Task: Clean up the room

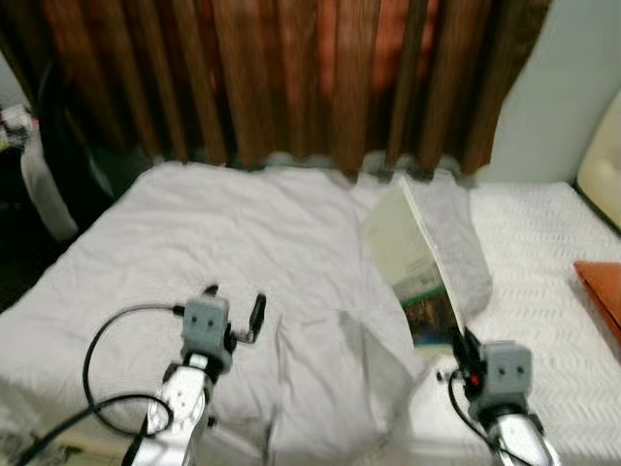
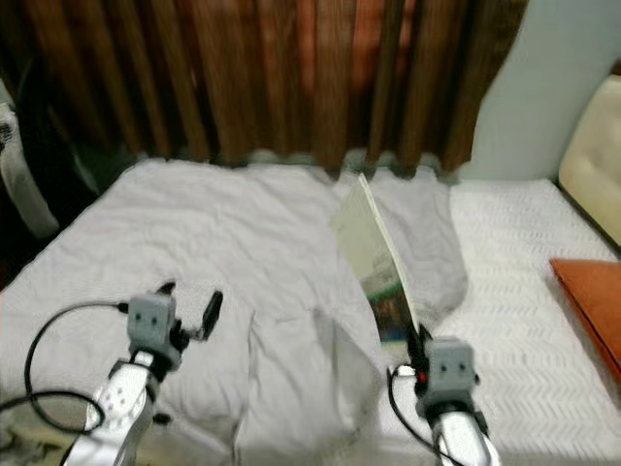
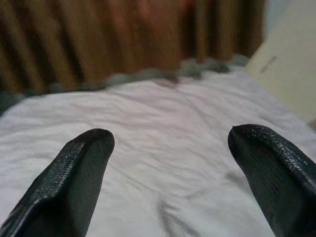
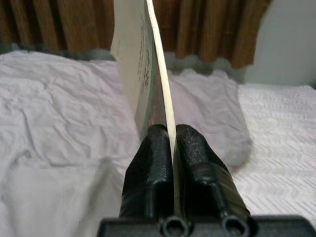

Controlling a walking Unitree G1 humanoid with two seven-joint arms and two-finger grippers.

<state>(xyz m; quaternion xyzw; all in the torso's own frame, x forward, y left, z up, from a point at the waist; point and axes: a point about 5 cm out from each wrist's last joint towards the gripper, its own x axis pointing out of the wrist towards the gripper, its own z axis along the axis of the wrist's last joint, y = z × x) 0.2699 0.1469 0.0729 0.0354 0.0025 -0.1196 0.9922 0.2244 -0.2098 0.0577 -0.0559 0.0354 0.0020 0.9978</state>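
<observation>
The right gripper (image 4: 173,143) is clamped on the lower edge of a thin book (image 1: 417,262), its two black fingers (image 4: 150,168) pressed together on either side of the pale cover. The book rises from the fingers edge-on and tilted, its cream outer cover facing the robot's left and a green printed patch showing just above the grip. It is held above a bed (image 1: 543,282), over the boundary where a rumpled white duvet (image 1: 243,252) meets the textured white sheet (image 1: 543,320) on the gripper's right.

The left gripper (image 1: 236,313) hovers over the duvet, well apart from the book and level with the right gripper on its left side. Its fingers (image 3: 74,177) stand wide apart with nothing between them, and only creased cloth lies beneath. A black cable (image 1: 107,369) loops from the left wrist down towards the near edge of the bed.

Beyond both grippers, brown curtains (image 1: 291,78) hang in heavy folds at the far edge of the bed. Far to the right gripper's right, an orange cushion (image 1: 602,291) lies on the sheet, with a cream padded headboard behind it against a pale wall (image 1: 553,97). Far to the left gripper's left, past the edge of the bed, dark objects stand in shadow, too blurred to identify.
</observation>
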